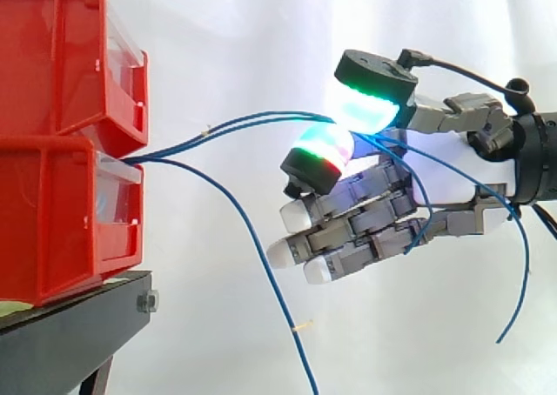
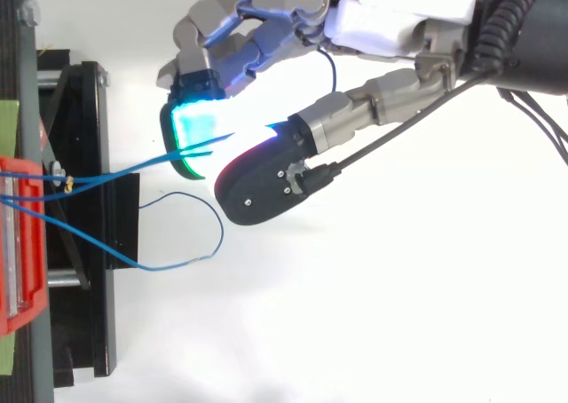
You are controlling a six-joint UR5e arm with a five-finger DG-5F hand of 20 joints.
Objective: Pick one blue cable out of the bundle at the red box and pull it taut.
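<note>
Several thin blue cables come out between the two stacked red bins (image 1: 52, 230) at the left. Two blue cables (image 1: 235, 123) run close together, almost straight, up and right into my hand (image 1: 452, 182). There a green-cyan glowing pad (image 1: 370, 110) and a red-green glowing pad (image 1: 324, 147) pinch them. Their free ends (image 1: 520, 264) hang down in front of the palm. In the top view the same pair (image 2: 115, 172) leads from the red box (image 2: 18, 243) to the cyan pad (image 2: 197, 128) of the hand (image 2: 399, 17). A third blue cable (image 1: 261, 264) sags loose below.
The bins rest on a black stand (image 1: 70, 334), which also shows in the top view (image 2: 89, 243). The loose cable forms a loop (image 2: 191, 259) just right of the stand. A white curtain lies behind, with open space below and right of the hand.
</note>
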